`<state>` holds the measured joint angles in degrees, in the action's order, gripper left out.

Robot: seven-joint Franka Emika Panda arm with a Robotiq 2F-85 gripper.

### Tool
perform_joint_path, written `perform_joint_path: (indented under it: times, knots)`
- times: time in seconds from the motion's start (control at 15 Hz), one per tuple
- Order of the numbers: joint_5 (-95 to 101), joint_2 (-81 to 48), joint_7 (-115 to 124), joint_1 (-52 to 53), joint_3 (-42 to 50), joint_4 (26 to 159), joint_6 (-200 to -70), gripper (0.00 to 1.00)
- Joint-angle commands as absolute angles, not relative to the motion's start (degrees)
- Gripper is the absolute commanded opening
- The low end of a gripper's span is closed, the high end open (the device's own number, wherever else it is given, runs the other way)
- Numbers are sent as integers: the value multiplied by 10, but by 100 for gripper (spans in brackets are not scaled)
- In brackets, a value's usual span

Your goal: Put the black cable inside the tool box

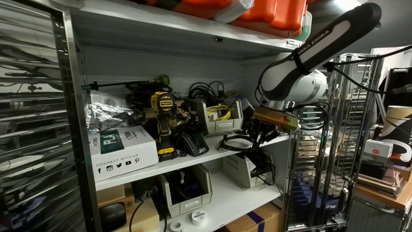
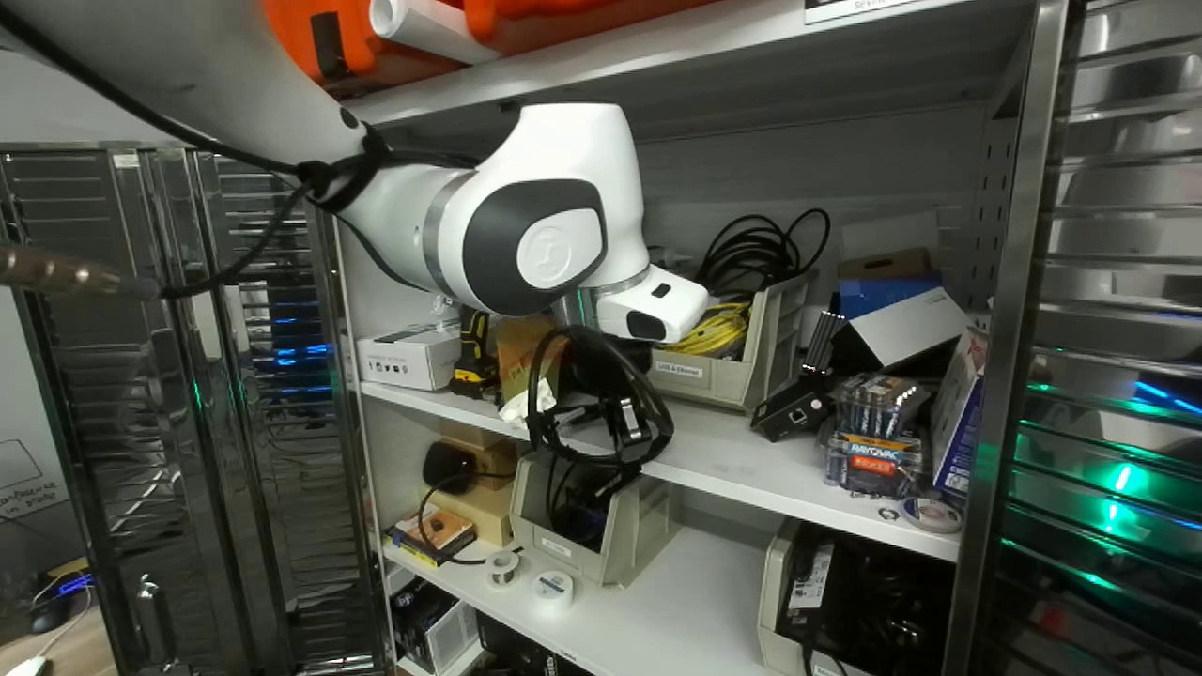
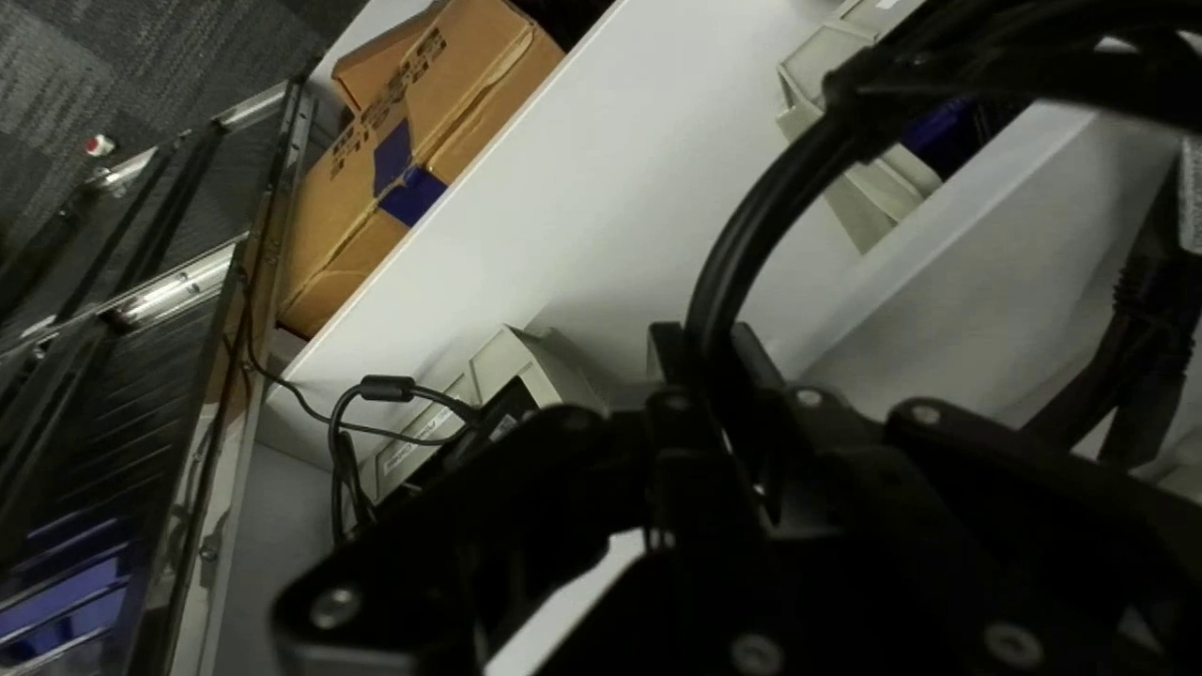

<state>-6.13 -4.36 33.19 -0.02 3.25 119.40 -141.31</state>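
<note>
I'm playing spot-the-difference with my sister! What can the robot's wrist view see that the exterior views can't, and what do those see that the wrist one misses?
Only the wrist view shows the dark grey textured floor and a red-and-white thing on it, too small to name.

Only the exterior views show the yellow-and-black power drill, the coiled yellow cable and the orange plastic cases up top.

Shared: the flat white shelf, the black jointed gripper and the looped black cable it holds.

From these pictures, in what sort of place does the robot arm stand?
Probably a storage cabinet in a lab or workshop: its white shelf holds a yellow-black power tool, a Rayovac battery pack and a labelled bin of yellow cable.
</note>
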Motion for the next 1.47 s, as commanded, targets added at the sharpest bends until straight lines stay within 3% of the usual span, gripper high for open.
perform_joint_path:
  times: [0.0, 0.67, 1.4]
  knots:
    - [-78, 0, 309, -2, 25, 1222, -1479, 3]
    - [-92, -25, 318, 2, 10, 1166, -1648, 3]
    - [142, -109, 484, 25, 99, 1107, -1803, 3]
